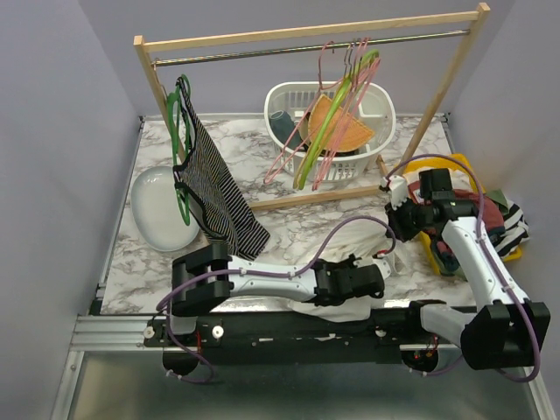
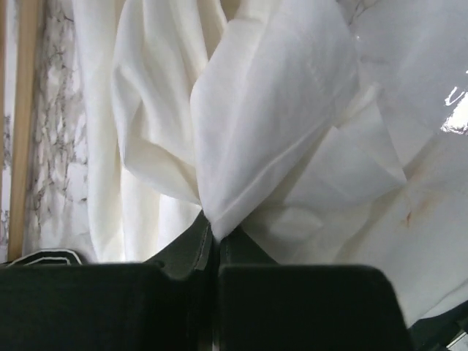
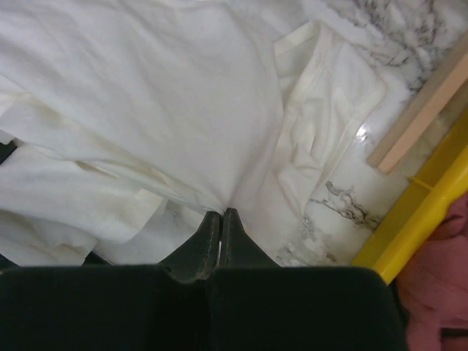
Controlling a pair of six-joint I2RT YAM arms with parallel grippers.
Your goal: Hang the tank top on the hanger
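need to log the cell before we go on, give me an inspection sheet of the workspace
surface: marble table, partly under cloth
job's things: tank top crumpled on the table by the arms; pink hanger hooked on the rack, bare
clutter: striped garment, dark green hanger, lime hanger, basket, white dish, yellow bin
grippers: left gripper shut on tank top; right gripper shut on tank top
cables: purple cables loop over the table, no snag seen
surroundings: plain walls
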